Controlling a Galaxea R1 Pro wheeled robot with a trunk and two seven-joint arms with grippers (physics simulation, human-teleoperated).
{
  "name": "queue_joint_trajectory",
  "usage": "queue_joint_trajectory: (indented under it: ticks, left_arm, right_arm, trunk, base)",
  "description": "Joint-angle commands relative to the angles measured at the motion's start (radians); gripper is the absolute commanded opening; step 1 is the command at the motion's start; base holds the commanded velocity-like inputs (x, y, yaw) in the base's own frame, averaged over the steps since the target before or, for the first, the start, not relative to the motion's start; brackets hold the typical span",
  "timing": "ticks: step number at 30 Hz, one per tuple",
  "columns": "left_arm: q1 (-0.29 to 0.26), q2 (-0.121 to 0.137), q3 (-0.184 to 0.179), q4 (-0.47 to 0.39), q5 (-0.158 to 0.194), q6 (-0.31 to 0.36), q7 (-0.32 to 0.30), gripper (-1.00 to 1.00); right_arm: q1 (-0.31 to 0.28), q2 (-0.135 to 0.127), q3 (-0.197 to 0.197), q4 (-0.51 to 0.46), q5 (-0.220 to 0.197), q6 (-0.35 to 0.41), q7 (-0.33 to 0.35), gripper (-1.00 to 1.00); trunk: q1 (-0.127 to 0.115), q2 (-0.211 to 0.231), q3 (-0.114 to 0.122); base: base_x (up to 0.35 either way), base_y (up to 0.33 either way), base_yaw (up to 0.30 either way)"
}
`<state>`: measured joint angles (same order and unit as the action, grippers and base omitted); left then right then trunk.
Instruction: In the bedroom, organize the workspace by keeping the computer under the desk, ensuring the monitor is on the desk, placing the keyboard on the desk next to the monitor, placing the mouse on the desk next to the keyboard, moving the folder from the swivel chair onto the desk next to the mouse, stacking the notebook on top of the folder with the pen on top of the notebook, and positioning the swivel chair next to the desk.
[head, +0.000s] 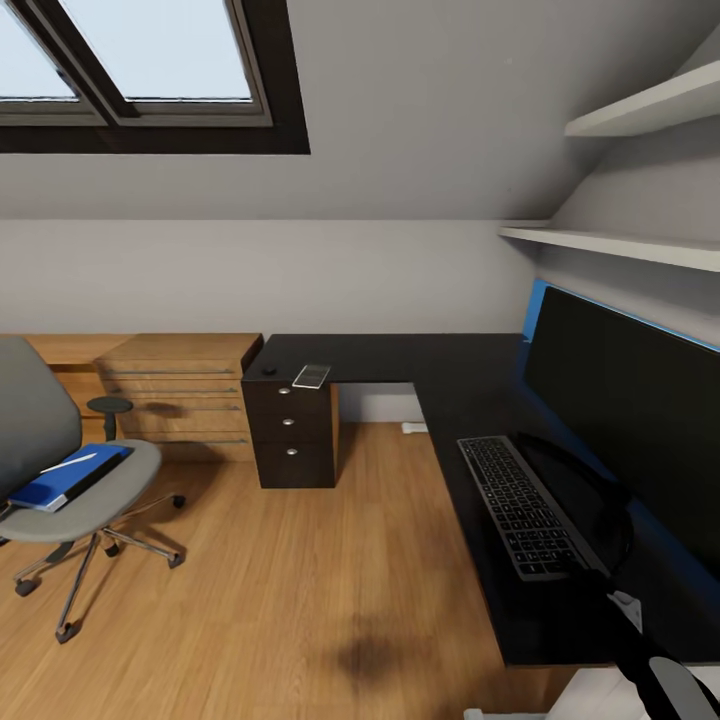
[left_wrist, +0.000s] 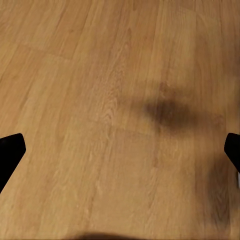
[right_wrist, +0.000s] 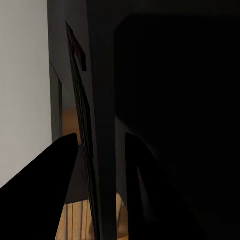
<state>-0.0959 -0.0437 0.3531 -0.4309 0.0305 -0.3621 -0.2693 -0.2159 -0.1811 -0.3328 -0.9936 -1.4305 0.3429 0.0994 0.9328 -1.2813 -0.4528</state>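
Observation:
The black desk (head: 400, 355) runs along the back wall and down the right side. On its right wing stands the monitor (head: 625, 410), with the keyboard (head: 520, 505) lying in front of it. At the far left is the swivel chair (head: 70, 500), apart from the desk, with the blue folder (head: 62, 482) on its seat and the white pen (head: 72, 463) on top of the folder. My right gripper (right_wrist: 100, 137) has one finger on each side of the keyboard's thin dark edge (right_wrist: 87, 150). My left gripper (left_wrist: 120, 150) hangs open over the wooden floor (left_wrist: 100, 75).
A small black item (head: 269, 371) and a silvery flat item (head: 311, 376) lie on the desk above the black drawers (head: 290, 435). A light wooden drawer unit (head: 180, 395) stands against the back wall. Two shelves (head: 610, 245) hang above the monitor. My right arm (head: 650, 660) rises from the lower right.

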Motion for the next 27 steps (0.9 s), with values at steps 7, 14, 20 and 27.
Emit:
queue_joint_trajectory:
  ticks: [7, 14, 20, 27]
  left_arm:
    - [-0.001, -0.001, 0.007, 0.0, 0.004, 0.0, -0.01, 1.0]
    - [-0.001, -0.001, 0.007, 0.0, 0.004, 0.0, -0.01, 1.0]
    - [0.0, -0.001, 0.007, 0.0, 0.003, 0.0, -0.01, 1.0]
    - [-0.001, -0.001, 0.008, 0.0, 0.003, 0.0, -0.01, 1.0]
  right_arm:
    - [0.0, 0.0, -0.003, 0.003, 0.014, 0.002, -0.014, -1.0]
    - [0.0, 0.0, -0.003, 0.003, 0.014, 0.001, -0.014, -1.0]
    - [0.0, 0.001, -0.003, 0.003, 0.015, -0.003, -0.014, -1.0]
    - [0.0, 0.002, -0.003, 0.003, 0.015, -0.004, -0.015, -1.0]
  trunk:
    - [0.0, 0.0, -0.001]
    - [0.0, 0.0, -0.001]
    - [0.0, 0.0, -0.001]
    - [0.0, 0.0, -0.001]
  base:
    - [0.011, -0.01, 0.0]
    - [0.0, 0.0, 0.0]
    - [0.0, 0.0, 0.0]
    - [0.0, 0.0, 0.0]
